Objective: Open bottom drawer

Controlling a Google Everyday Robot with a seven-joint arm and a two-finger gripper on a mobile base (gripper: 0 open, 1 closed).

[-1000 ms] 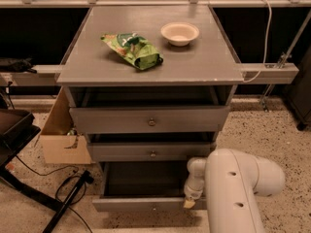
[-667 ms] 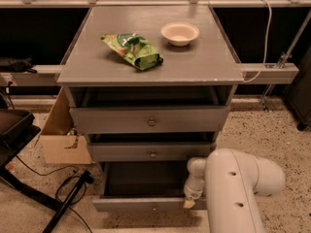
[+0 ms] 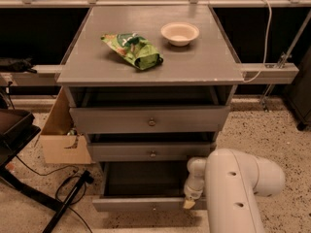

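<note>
Nothing shows any shift against the frames a second back: drawer extension and arm pose match.

Item 1. Bottom drawer: grey, slimmest front panel of three, small round metal knob at centre. Location: lower centre of frame, lowest tier of the grey three-drawer cabinet. Condition: already standing well out from the carcass, dark interior exposed above the panel.

Item 2. Gripper: pale, tan-tipped, on the bulky white arm entering from lower right. Location: at the right end of the bottom drawer's front panel, apparently against it. Grip state: cannot tell.

Key relation: panel's long axis runs left to right across the frame; almost all of it, knob included, lies left of the gripper. Drawer travel is toward the bottom edge of the frame, so any further pull would, by judgement, run that way, off-centre on the panel's right end.

Item 3. Mid-sized grey drawer and tallest grey drawer: above, each partly out.

Item 4. Crumpled green snack bag and cream round bowl: on the cabinet top, upper centre.
</note>
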